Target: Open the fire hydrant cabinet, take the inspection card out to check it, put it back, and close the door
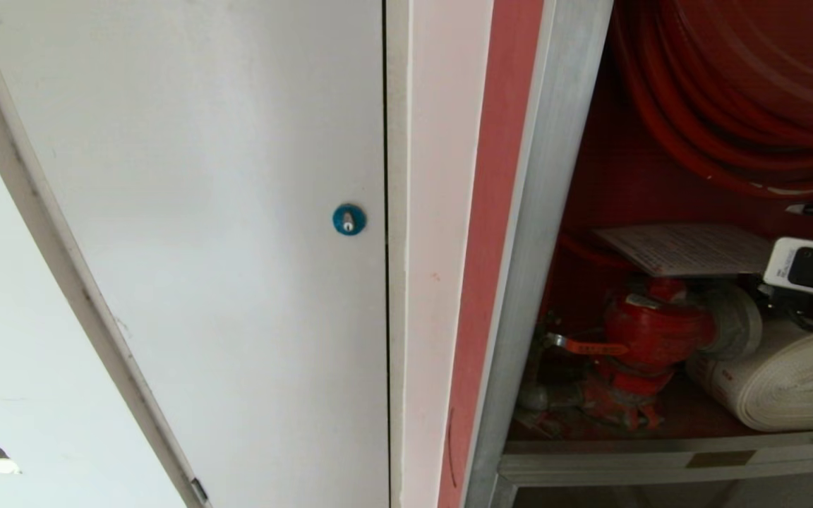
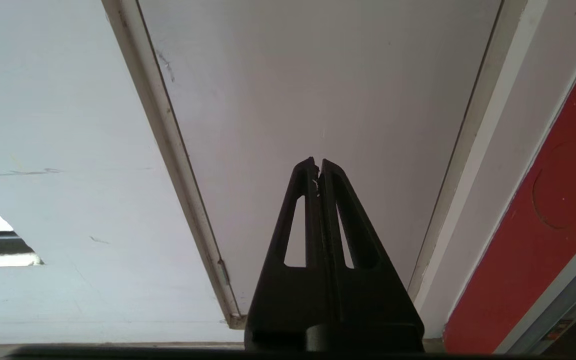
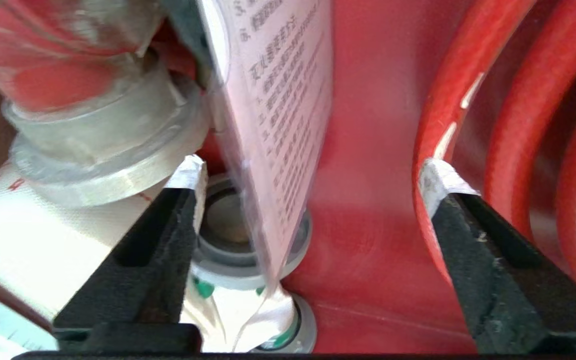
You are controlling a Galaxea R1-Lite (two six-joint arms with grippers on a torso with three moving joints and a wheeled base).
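Cabinet (image 1: pixel 555 212) open, red interior exposed at the right of the head view, beside a white door (image 1: pixel 202 212) with a blue lock (image 1: pixel 348 219). Card (image 1: pixel 689 248) inside the cabinet, lying roughly flat on top of the red valve (image 1: pixel 650 331), below the coiled red hose (image 1: pixel 731 92). Long axis running sideways across the cabinet opening, one short end pointing toward the silver frame, the other toward the right gripper (image 1: pixel 812 264) at the head view's right edge. Printed face up. White rolled hose (image 1: pixel 795 381) down on the cabinet floor, just beside the valve.

From the right wrist view: right gripper (image 3: pixel 313 185) spread wide, white-taped fingertips (image 3: pixel 440 182) well apart, nothing clamped. Card (image 3: pixel 278 100) seen nearly edge-on there, passing between the two fingers, closer to one fingertip; cannot tell whether touching it. Rows of black print visible along its face. Grey metal coupling (image 3: pixel 113 145) and valve body on the far side of the card; red hose coils beyond the other finger.

Left gripper (image 2: pixel 318 170) closed, fingers pressed together, empty, pointed at the white door, away from the cabinet.
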